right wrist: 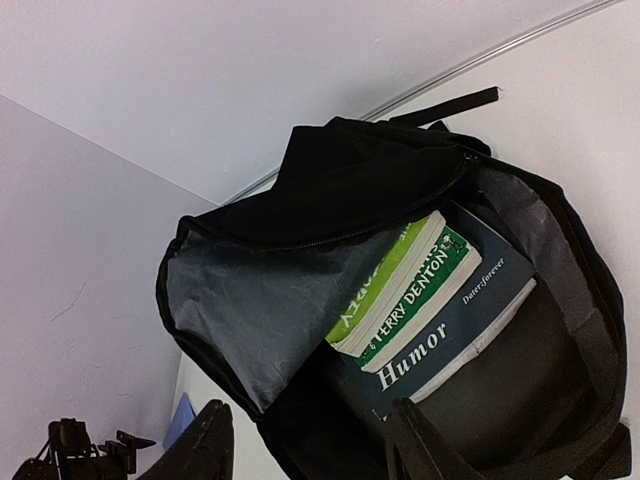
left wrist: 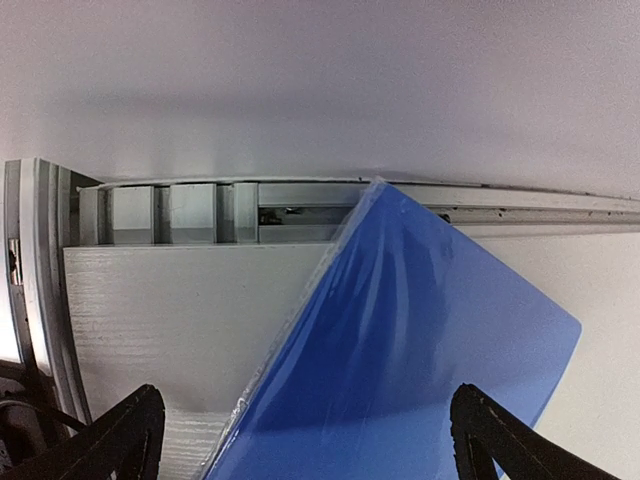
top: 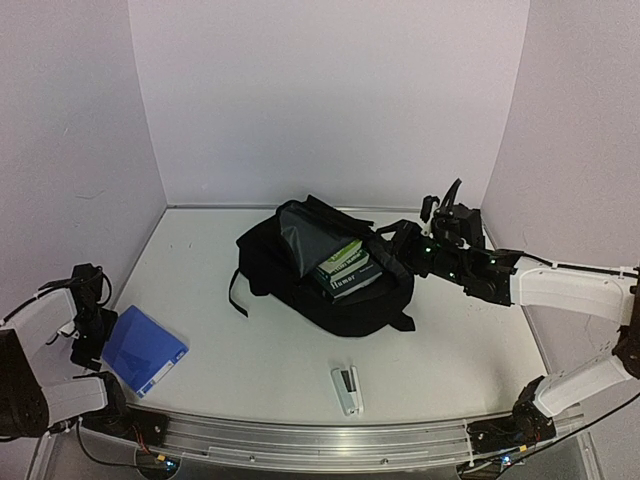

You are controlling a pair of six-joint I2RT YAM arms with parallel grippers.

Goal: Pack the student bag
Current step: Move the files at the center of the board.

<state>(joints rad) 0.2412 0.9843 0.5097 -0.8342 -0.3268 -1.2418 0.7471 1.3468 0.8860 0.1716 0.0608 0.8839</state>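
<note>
1. Table (top: 260, 370): flat white top, matt, with a metal rail along the near edge.
2. Bag (top: 300, 290): black soft-fabric backpack, lying mid-table toward the far wall. The mouth is unzipped and faces up, showing grey lining. Likely limp and light in itself, heavier with books in it. The walls would probably sag and the mouth fold shut unless one rim is held up. Best hold, as I judge it: the zip rim or a strap, pinched through the cloth, since the broad panels offer nothing firm.
3. Folder (left wrist: 420, 360): blue, thin, glossy plastic with a rounded corner. Lies flat on the table at near left, well apart from the bag. Probably slippery and bendy, and best taken at an edge.
4. Books (right wrist: 420, 300): three stacked inside the bag, spines outward in light green, dark green and navy. Stiff and rectangular.
5. Stapler (top: 347, 389): small, white and black, on the table in front of the bag. Identity uncertain.
6. Left gripper (left wrist: 310, 438): jaws spread wide, over the folder's edge, holding nothing.
7. Right gripper (right wrist: 310, 445): at the bag's right rim, jaws half apart with black fabric between them. I cannot tell whether it pinches the rim.
</note>
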